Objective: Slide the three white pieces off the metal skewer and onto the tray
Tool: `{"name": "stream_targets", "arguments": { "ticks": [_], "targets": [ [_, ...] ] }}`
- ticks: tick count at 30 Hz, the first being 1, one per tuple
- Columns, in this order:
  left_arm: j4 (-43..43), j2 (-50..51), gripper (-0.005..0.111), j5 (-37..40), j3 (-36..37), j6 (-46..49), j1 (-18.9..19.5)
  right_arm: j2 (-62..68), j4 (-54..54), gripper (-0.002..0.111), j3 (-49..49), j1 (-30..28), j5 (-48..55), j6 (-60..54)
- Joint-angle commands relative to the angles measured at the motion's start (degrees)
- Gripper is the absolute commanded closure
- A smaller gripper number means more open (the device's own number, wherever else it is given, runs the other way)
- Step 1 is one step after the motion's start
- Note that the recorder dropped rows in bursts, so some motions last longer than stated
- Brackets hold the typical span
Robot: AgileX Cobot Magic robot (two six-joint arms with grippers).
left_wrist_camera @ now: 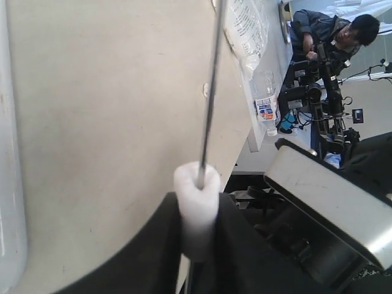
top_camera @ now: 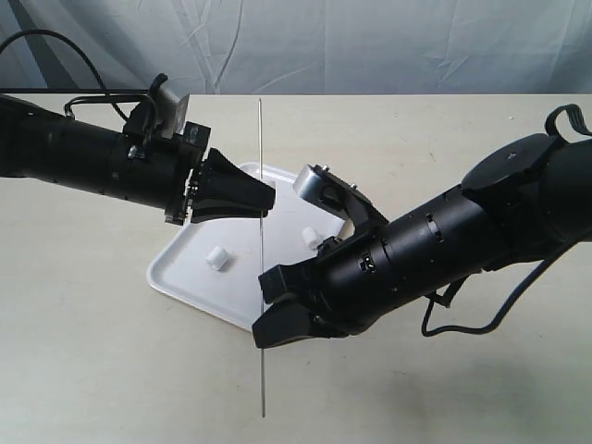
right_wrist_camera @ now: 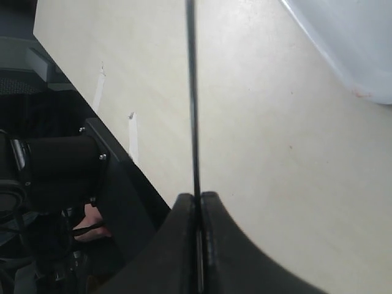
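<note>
The metal skewer (top_camera: 262, 157) hangs above the tray (top_camera: 185, 273), running from the table's far side toward the front. My left gripper (top_camera: 269, 199) is shut on one white piece threaded on the rod; in the left wrist view that piece (left_wrist_camera: 196, 205) sits squeezed between the jaws of the gripper (left_wrist_camera: 199, 242), with the skewer (left_wrist_camera: 211, 92) leaving its top. My right gripper (top_camera: 265, 310) is shut on the skewer nearer the front; the right wrist view shows the rod (right_wrist_camera: 193, 92) pinched at the gripper's (right_wrist_camera: 199, 197) tips. Two loose white pieces (top_camera: 216, 258) (top_camera: 310, 237) lie on the tray.
The tray's rim (left_wrist_camera: 9, 184) and corner (right_wrist_camera: 355, 43) show in the wrist views. The beige table's edge (left_wrist_camera: 245, 147) has a plastic bottle (left_wrist_camera: 266, 107) and a seated person (left_wrist_camera: 334, 30) beyond it. Black cables (top_camera: 462, 319) hang from the right arm.
</note>
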Motion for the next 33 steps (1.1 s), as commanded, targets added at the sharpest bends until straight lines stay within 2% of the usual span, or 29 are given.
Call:
{"name": "stream_targets", "arguments": {
  "ticks": [1, 15, 21, 28, 33],
  "targets": [
    [-0.93, -0.54, 0.092, 0.7, -0.11, 0.29, -0.1, -0.12, -0.09, 0.109, -0.06, 0.01, 0.49, -0.5],
    [-4.18, -0.54, 0.093, -1.83, -0.11, 0.4, -0.1, -0.12, -2.36, 0.109, 0.09, 0.01, 3.25, -0.5],
    [-9.22, -0.54, 0.093, -4.24, -0.11, 0.52, -0.1, -0.12, -5.54, 0.109, 0.09, 0.11, 6.42, 0.75],
    [-12.65, -0.54, 0.095, -6.22, -0.11, 3.02, -0.1, -0.12, -5.55, 0.109, 0.09, 7.39, 4.24, 1.81],
    [-12.63, -0.54, 0.095, -6.22, -0.11, 3.22, 0.21, -0.12, -5.78, 0.109, 0.09, 8.03, 4.66, 3.3]
  ]
}}
